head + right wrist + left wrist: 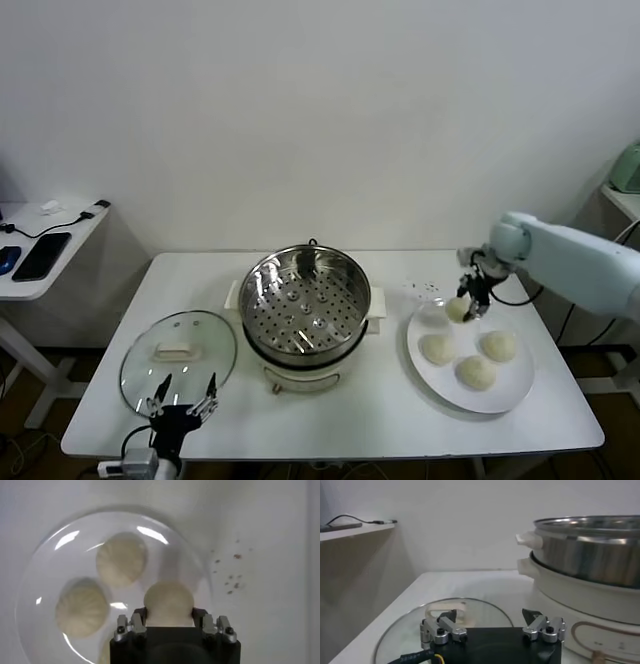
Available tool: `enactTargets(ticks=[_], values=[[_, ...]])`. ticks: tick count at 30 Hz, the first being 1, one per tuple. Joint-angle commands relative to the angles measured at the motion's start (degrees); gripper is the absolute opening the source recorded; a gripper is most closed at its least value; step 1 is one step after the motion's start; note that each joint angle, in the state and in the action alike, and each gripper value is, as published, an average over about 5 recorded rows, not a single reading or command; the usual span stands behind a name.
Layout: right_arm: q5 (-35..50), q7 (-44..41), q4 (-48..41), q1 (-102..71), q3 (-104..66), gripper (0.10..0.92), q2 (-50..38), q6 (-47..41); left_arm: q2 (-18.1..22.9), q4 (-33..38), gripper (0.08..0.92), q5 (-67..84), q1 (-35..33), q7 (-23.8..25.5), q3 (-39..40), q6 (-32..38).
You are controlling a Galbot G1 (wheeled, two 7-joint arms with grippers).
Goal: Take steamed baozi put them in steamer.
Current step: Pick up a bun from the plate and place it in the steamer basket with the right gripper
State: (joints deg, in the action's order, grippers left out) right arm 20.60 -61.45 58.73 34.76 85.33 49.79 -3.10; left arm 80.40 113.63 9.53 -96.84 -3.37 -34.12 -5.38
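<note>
My right gripper [462,304] is shut on a cream-white baozi [457,309] and holds it just above the far left edge of the white plate [512,396]. In the right wrist view the held baozi [168,605] sits between the fingers [138,618] over the plate [45,560]. Three more baozi [437,348] lie on the plate. The steel steamer [305,302] with its perforated tray stands at the table's middle, with no baozi in it. My left gripper [182,398] is open at the table's front left, over the glass lid [178,355].
The steamer's side [590,555] stands close beside my left gripper [491,625] in the left wrist view. A side table [40,250] with a phone stands at far left. Small crumbs [428,290] lie behind the plate.
</note>
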Motion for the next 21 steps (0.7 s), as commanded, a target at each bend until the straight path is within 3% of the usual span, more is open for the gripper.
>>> enactTargets(ticks=[1,5,9,13,21], values=[[6.5,-3.0,12.2,25.6,9.9,0.611,8.0,13.7,0.0,0.7,0.823,-0.2,0.0,0.0,0.3,-0.1],[8.0,-2.6,19.6,26.3,8.7,0.611,15.1,18.8,0.1,0.9,0.823,-0.2,0.1,-0.1,0.3,-0.3],[1.8,-1.7,21.0,21.9,7.1,0.611,21.4,26.8,0.3,1.4,0.823,-0.1,0.0,0.0,0.3,-0.5],[-7.5,0.0,15.7,14.7,4.6,0.611,25.1,35.3,0.3,1.7,0.823,0.0,-0.2,-0.1,0.2,-0.5],[-22.8,1.3,-3.9,0.0,-3.7,0.611,32.6,47.3,0.2,2.0,0.823,0.2,-0.3,-0.2,0.2,-0.5]])
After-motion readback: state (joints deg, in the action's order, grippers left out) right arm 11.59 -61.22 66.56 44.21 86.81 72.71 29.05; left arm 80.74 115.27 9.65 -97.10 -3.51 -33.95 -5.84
